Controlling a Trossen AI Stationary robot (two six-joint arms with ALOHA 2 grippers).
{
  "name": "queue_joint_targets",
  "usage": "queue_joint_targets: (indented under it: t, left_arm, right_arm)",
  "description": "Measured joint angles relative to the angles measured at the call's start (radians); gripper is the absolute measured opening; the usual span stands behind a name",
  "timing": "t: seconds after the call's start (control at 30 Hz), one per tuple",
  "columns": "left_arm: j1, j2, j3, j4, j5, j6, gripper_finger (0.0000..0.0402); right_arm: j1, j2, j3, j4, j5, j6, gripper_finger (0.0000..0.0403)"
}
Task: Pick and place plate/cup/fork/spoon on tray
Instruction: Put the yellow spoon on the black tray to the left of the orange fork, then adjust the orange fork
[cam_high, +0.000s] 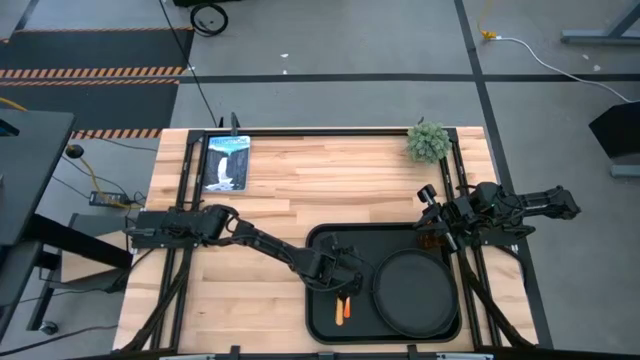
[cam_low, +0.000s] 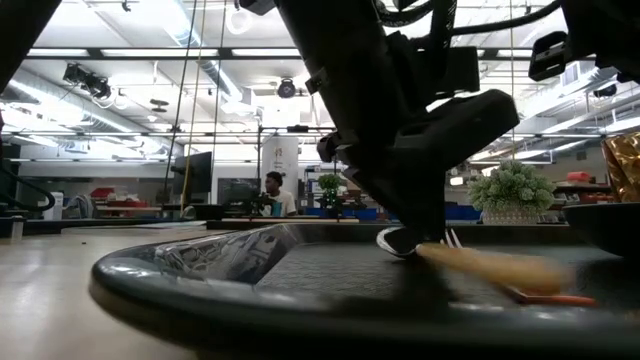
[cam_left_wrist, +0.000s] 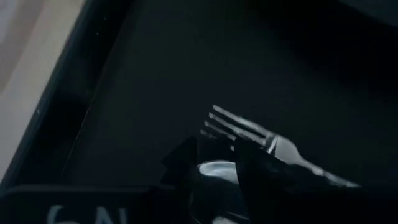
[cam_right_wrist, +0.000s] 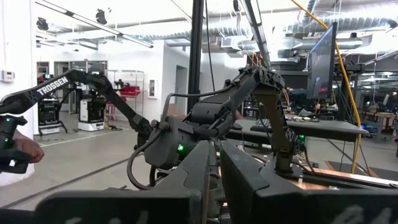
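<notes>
The left arm's jaws (cam_left_wrist: 214, 163) are sitting low inside the large black rectangular tray (cam_high: 322, 312), their two dark fingers (cam_left_wrist: 252, 163) standing slightly apart around the silver oval bowl of the small yellow-orange-handled spoon (cam_left_wrist: 217, 169). Whether they are gripping it or have just let go cannot be told. The small fork (cam_left_wrist: 239, 129) with silver metal tines and a thin orange-red handle is lying right beside them, its tines almost touching the finger tips.

In the low view the spoon handle (cam_low: 495, 265) is appearing tilted a little above the tray floor, so the spoon may be not fully settled.

The risks are following from this crowding. If the jaws are lifting away while partly closed, they could be dragging the spoon up or flicking it over the tray rim. Any sideways drift could be knocking the fork, which would be sliding easily on the smooth tray.

Further out, the round flat black plate (cam_high: 414, 290) with its raised rim is resting in the tray just beside the cutlery (cam_high: 343, 310), so a pushed utensil could be ending up under its edge.

The right arm's jaws (cam_high: 437, 222) are hovering at the table's (cam_high: 320, 190) right edge, holding nothing, with something amber, probably the small translucent cup (cam_high: 432, 240), just beside them. Bringing that arm in now could be risking a collision between the arms.
</notes>
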Motion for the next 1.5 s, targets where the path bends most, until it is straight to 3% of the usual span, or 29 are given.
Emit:
queue_joint_targets:
  t: [0.67, 0.77, 0.9, 1.03, 1.23, 1.5]
  left_arm:
    - [-0.006, 0.000, 0.090, -0.034, 0.003, 0.004, 0.0116]
    - [-0.016, 0.000, 0.110, -0.039, 0.052, 0.002, 0.0116]
    - [-0.037, 0.000, 0.128, -0.036, 0.214, -0.013, 0.0116]
    - [-0.062, 0.000, 0.128, -0.059, 0.305, -0.107, 0.0116]
    - [-0.092, 0.000, 0.127, -0.082, 0.280, -0.164, 0.0116]
    - [-0.093, 0.047, 0.126, 0.008, 0.274, -0.185, 0.0116]
  right_arm:
    - [0.000, 0.000, 0.000, 0.000, 0.000, 0.000, 0.0045]
    - [0.000, 0.000, 0.000, 0.000, 0.000, 0.000, 0.0045]
    - [0.000, 0.000, 0.000, 0.000, 0.000, 0.000, 0.0045]
    - [0.000, 0.000, 0.000, 0.000, 0.000, 0.000, 0.0045]
    - [0.000, 0.000, 0.000, 0.000, 0.000, 0.000, 0.0045]
    - [0.000, 0.000, 0.000, 0.000, 0.000, 0.000, 0.0045]
